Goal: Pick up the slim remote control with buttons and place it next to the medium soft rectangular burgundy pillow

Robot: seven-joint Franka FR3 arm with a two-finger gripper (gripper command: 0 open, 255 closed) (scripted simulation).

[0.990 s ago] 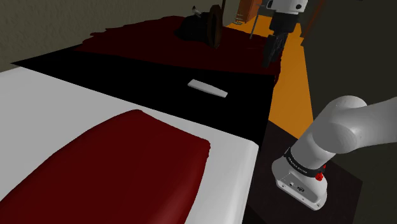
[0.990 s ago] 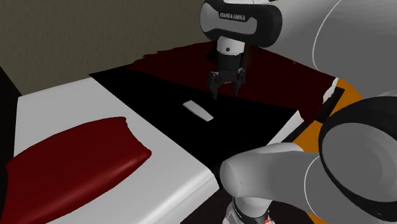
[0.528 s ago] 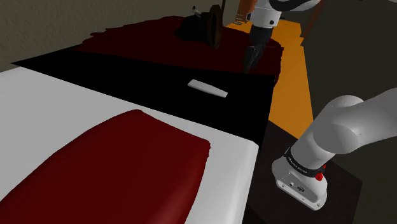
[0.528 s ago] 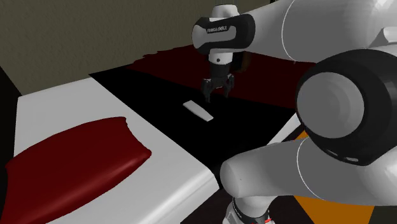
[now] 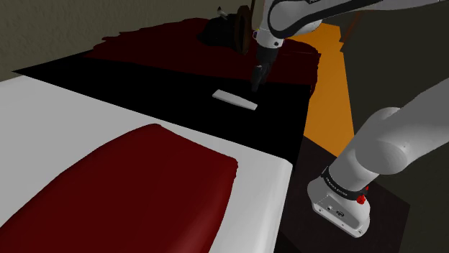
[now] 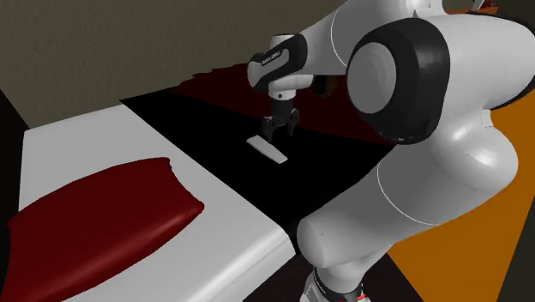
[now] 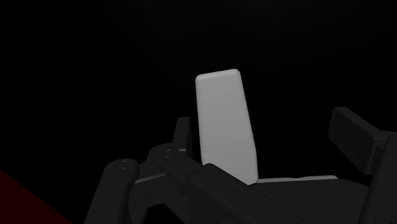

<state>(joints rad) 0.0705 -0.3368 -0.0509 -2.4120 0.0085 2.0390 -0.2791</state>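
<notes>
A bed [image 5: 86,108] spans the shoulder view, its near part white, a black band [image 5: 158,93] crossing its middle and a dark red cover [image 5: 165,43] beyond that. On the white part lies the burgundy pillow [image 5: 137,194], broad and rectangular, close to the band. The white arm [image 6: 429,86] bulks large in the second exterior view and reaches from its stand [image 5: 316,165], beside the orange floor [image 5: 327,86], over the bed's edge to the black band. There the remote [image 5: 234,99] lies flat, drawn as a plain pale grey slab with no buttons to be seen. Its long axis runs roughly along the band, slanting from the shoulder view's upper left to its lower right. In the wrist view the remote [image 7: 224,121] points away from the hand, lengthways between the fingers [image 7: 183,130], so its narrow width lies across their gap. The gripper [image 5: 257,80] hangs pointing down close over the remote's end nearer the stand. The jaws are spread wide, far wider than the slab. The remote sits closer to one finger than the other and neither clasps it. Whether a fingertip touches it cannot be told.
</notes>
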